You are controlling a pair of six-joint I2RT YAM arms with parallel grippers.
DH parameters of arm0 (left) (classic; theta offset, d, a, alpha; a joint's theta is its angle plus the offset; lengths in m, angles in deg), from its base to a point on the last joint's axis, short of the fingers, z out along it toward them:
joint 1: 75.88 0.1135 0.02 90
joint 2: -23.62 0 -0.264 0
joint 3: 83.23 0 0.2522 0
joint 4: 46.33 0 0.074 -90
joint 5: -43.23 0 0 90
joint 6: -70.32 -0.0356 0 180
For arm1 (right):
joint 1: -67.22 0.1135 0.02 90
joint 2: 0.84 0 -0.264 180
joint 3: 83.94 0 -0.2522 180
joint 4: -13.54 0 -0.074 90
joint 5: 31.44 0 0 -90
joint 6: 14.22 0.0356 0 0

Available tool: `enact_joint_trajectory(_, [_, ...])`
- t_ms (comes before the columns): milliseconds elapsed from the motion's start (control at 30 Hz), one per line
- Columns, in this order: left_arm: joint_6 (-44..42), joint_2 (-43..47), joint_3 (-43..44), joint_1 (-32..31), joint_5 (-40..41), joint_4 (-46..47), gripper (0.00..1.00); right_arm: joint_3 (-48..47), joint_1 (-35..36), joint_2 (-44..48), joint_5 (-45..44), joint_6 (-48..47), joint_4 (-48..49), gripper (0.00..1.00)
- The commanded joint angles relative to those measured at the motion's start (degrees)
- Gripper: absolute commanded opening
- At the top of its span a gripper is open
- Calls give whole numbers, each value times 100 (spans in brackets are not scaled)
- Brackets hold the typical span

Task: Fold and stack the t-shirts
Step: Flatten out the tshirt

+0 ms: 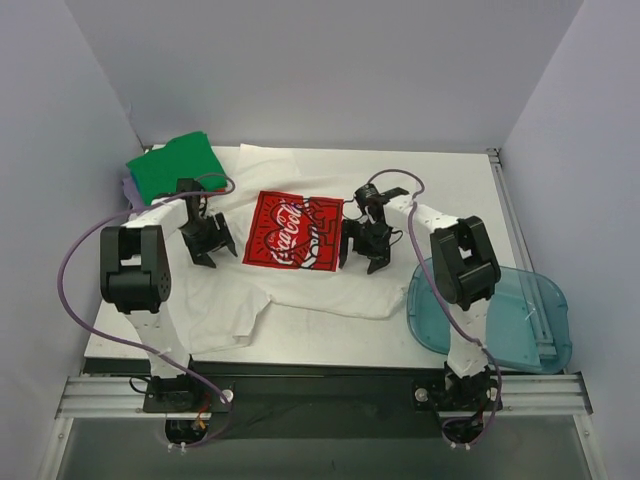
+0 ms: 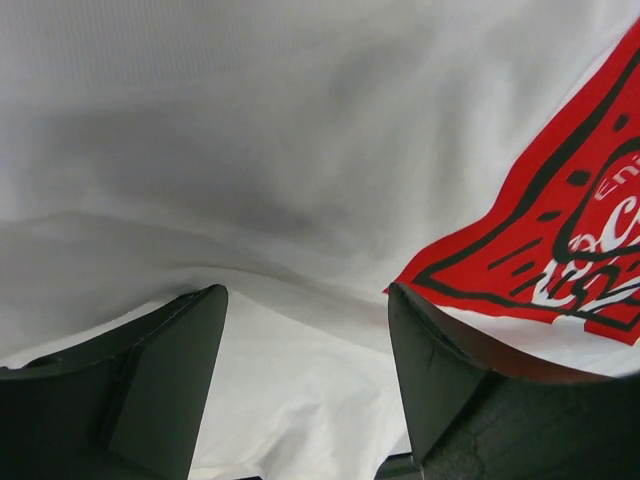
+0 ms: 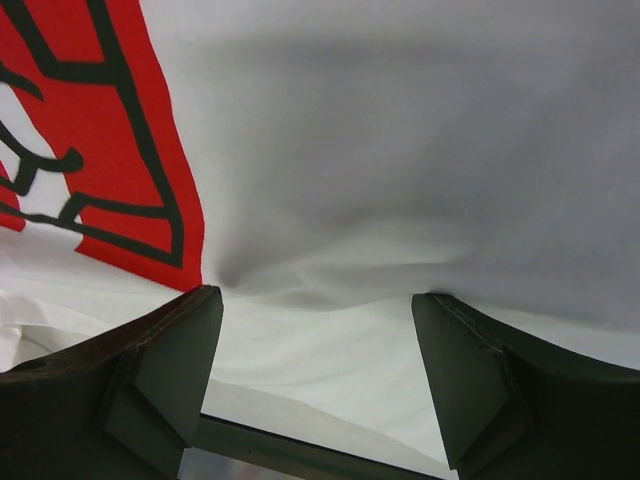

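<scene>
Top external shows me the folded green t-shirt (image 1: 178, 163) at the far left corner of the table (image 1: 460, 190). Next, my left gripper (image 1: 218, 254) has its jaws spread wide and holds nothing, low over the white t-shirt (image 1: 225, 300) spread mid-table, just left of its red logo (image 1: 293, 232). Right of the logo, my right gripper (image 1: 360, 262) is likewise spread and empty. Farthest right sits the blue bin (image 1: 520, 320).

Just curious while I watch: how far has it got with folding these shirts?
Done: a folded green shirt sits at the far left corner. In hand: the white shirt lies spread out, the left fingers and right fingers open either side of its red logo, gripping nothing. Left: folding that shirt and stacking it on the green one.
</scene>
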Motion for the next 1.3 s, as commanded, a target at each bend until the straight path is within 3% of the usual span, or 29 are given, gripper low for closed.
enact_joint_trajectory(0, [-326,-765,344,70,393,728,77,-585,-91,-482,-317,6,-207,78])
enact_joint_trajectory(333, [-388,-1487,1943,-9,349,561,77,-2167,-381,-1483,-141,68,-839,78])
enact_joint_trajectory(633, [-388,-487,2288,-238,533,604,78,-2696,-398,-1546,316,-99,-919,78])
enact_joint_trajectory(767, [-362,881,1561,-229,954,595,78,-2767,-381,-1467,395,-152,-911,78])
enact_joint_trajectory(967, [-291,2640,-224,-89,1579,184,77,-2697,-337,-1300,474,-284,-858,78])
enact_joint_trajectory(1100, [-116,3249,-1278,875,1229,-46,61,-2355,-328,-941,430,-310,-762,78])
enact_joint_trajectory(1267, [78,3549,-2114,1133,973,-99,55,-1810,-319,-361,456,-179,-533,78])
